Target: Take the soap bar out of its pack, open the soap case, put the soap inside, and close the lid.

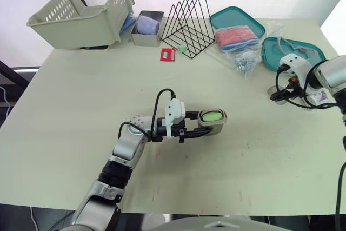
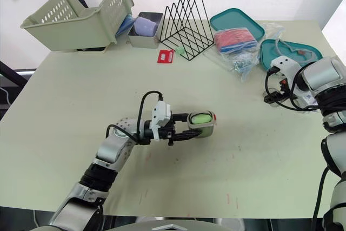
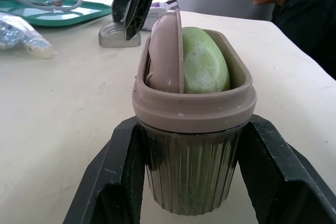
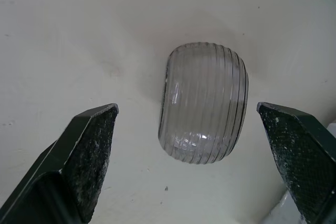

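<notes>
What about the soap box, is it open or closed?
Open. The green soap sits uncovered in the box, and the clear lid lies apart on the table.

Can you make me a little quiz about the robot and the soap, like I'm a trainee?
1. True or false: the green soap is inside the soap case.
2. What grips the soap case? A. the left gripper B. nothing
3. Fill in: the open right gripper hovers over the clear ____.

Key: 1 true; 2 A; 3 lid.
</notes>
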